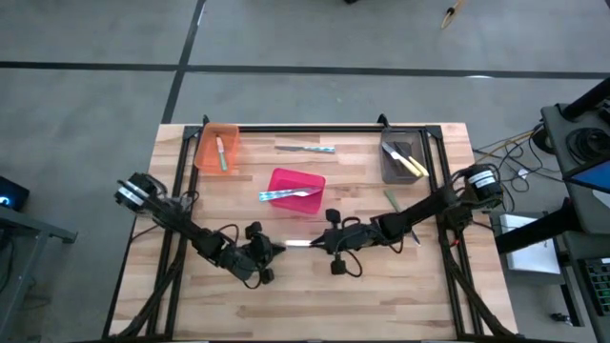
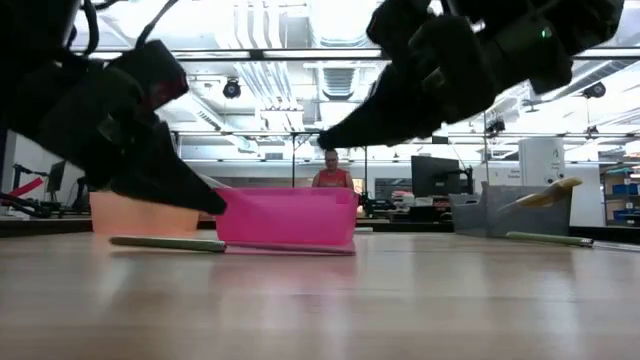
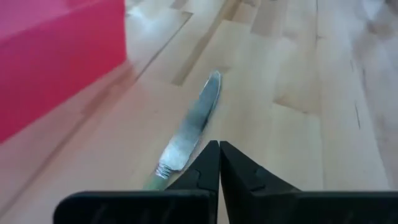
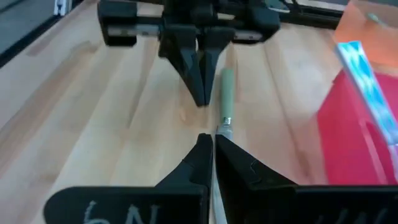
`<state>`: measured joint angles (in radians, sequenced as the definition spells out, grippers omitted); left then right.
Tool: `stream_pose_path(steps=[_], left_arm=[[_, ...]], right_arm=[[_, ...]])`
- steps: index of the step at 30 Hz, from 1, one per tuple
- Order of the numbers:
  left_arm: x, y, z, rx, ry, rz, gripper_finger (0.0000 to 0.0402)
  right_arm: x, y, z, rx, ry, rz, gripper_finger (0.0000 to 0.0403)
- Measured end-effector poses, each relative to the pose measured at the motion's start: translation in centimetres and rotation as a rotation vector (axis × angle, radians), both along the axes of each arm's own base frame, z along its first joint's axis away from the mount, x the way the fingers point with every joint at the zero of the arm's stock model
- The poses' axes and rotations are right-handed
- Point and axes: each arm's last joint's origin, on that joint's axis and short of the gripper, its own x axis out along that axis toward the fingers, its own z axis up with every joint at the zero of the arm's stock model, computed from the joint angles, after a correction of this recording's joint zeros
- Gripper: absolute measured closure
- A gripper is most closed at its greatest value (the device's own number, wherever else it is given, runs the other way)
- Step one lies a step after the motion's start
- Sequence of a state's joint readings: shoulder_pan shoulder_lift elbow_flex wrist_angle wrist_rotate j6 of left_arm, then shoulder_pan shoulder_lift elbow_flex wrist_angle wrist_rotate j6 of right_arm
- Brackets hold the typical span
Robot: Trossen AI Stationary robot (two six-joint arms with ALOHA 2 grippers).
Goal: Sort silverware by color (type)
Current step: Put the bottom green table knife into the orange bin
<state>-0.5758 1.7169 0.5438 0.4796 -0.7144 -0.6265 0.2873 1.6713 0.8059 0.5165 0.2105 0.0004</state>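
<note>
no readable text, labels or numbers except the handwritten marking on the right gripper

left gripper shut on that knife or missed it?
Missed. Left gripper is shut, empty; the green-handled knife lies flat on the table beside its fingertips.

Three bins stand on the desk: one orange bin, one red bin and one grey bin.

Seven utensils can be counted. One green one lies in the orange bin. One light blue one lies across the red bin. Two yellow ones lie in the grey bin. Three lie loose on the desk: one green-handled knife between the left hand and the right hand, one blue one well beyond both hands, and one green one beside the right arm.

Two arms are present, each with one hand. One person stands in the room behind.
</note>
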Motion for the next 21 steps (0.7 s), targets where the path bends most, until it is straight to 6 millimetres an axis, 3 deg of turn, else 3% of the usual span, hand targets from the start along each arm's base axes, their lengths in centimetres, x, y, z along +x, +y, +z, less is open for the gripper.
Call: stream_pose_path(steps=[6,11,21], left_arm=[[-1.1,0.6,2.0,0.014,0.043,0.010,0.0399],[-1.5,0.7,3.3,0.076,0.072,-0.095,0.0400],[-1.9,2.1,2.9,0.165,0.183,-0.097,0.0401]], right_arm=[[-0.7,-0.3,2.2,-0.012,-0.037,0.006,0.0394],[-1.0,-0.5,3.0,-0.027,-0.047,0.009,0.0394],[-0.4,-0.5,1.0,-0.013,0.009,-0.007,0.0394]])
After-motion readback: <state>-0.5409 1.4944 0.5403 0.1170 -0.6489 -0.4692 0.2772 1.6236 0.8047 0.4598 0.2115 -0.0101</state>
